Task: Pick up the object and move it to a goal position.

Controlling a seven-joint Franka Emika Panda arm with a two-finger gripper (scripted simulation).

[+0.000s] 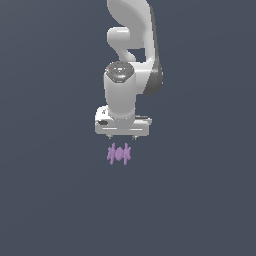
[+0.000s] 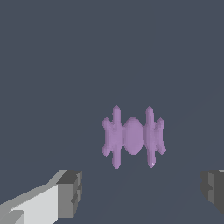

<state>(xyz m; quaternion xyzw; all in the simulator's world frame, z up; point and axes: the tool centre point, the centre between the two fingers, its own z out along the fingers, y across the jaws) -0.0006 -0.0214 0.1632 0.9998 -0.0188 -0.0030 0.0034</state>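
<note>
The object is a small light-purple spiky piece, two jagged stars joined by a rounded middle, lying on the dark grey floor. The white gripper hangs just above and behind it in the exterior view, its short fingertips barely showing under the hand. In the wrist view the object lies ahead of the two grey fingertips, which stand far apart with nothing between them. The gripper is open and does not touch the object.
The white arm rises from the hand toward the top of the exterior view. A plain dark grey surface surrounds the object on every side.
</note>
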